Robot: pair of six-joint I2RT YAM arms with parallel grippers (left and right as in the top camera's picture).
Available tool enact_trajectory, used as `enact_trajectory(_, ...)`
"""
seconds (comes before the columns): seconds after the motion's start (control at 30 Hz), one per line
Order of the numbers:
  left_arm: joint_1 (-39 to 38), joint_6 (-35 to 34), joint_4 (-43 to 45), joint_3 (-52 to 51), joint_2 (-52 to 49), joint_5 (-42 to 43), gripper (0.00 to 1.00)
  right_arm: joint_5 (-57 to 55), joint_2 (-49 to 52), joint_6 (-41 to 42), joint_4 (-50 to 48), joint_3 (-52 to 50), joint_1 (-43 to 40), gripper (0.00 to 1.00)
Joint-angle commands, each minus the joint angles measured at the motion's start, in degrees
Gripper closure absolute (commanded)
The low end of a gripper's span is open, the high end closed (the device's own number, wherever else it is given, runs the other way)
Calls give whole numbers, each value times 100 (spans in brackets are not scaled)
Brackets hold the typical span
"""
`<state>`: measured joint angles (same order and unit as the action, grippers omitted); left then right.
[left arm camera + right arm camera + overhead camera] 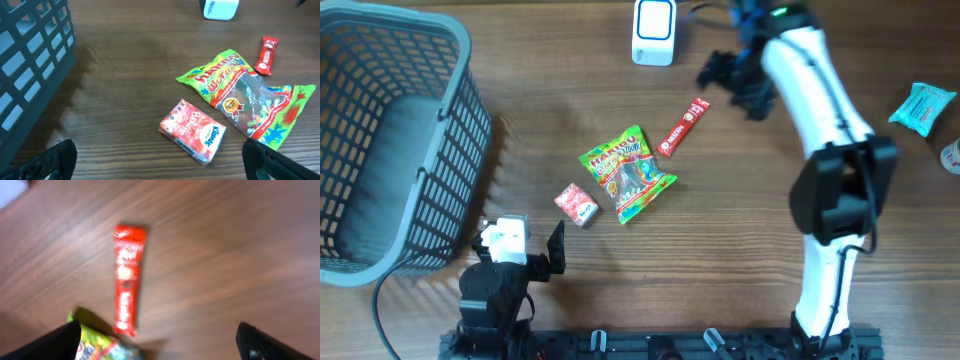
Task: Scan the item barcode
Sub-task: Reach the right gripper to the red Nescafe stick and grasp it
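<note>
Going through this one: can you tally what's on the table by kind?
Basket: 1
Scanner: 1
Packets: 4 (red stick, green gummy bag, pink tissue pack, teal pack)
Cut-off item at right edge: 1
Total: 7

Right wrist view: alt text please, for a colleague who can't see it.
A red stick packet lies flat on the wooden table, slightly blurred, just ahead of the open, empty right end effector. A corner of a green candy bag shows at the lower left.
</note>
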<state>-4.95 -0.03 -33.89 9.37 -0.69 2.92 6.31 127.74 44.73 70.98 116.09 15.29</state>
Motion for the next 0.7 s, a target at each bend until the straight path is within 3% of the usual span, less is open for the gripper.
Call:
enact_trajectory(0.0,31,90,24,-52,31,-17,0,-407,42,1215,-223,-372,459,1)
enact_trajectory(0.2,31,90,24,-52,31,-17,0,-748,94,1700,-905,-726,903,1)
enact_trajectory(0.33,31,90,24,-52,31,-17,0,-1189,337,1845,-999,-791,901,8)
enact_trajectory(0.5,31,90,24,-52,31,-17,0,-654,695,1707,-1279,-791,868,19)
enact_trajectory(0.67,31,90,22,-52,31,-17,0,-625,1058,1674,-1445,-791,929,20)
